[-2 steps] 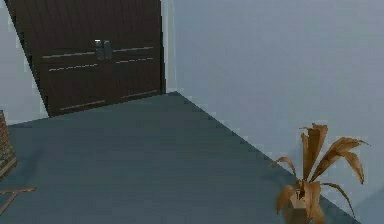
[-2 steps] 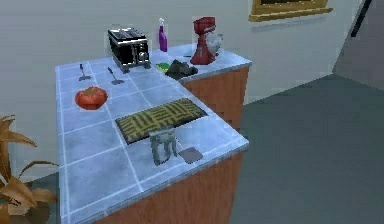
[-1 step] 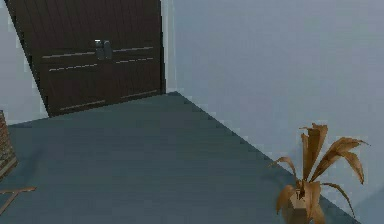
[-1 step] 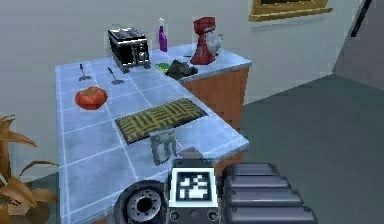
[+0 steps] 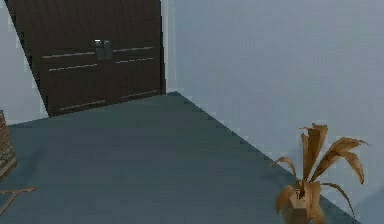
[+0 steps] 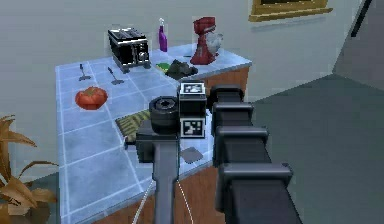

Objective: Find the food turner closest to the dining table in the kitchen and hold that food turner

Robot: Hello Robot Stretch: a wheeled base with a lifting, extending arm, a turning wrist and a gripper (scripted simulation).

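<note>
The robot's dark two-finger gripper (image 6: 152, 120) sits mid-frame at the pale-blue tiled counter (image 6: 95, 140), probably lined up on the flat dark grey item (image 6: 130, 124) at its tip. Whether it holds anything cannot be told. A small dark utensil (image 6: 112, 74), possibly the food turner, lies upper left by the black toaster (image 6: 129, 46).

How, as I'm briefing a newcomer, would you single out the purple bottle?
Find the pale tiled counter in the arm side view. At its far end, the purple bottle stands between the black toaster and the red appliance. It is the only slim, purple thing there.
</note>
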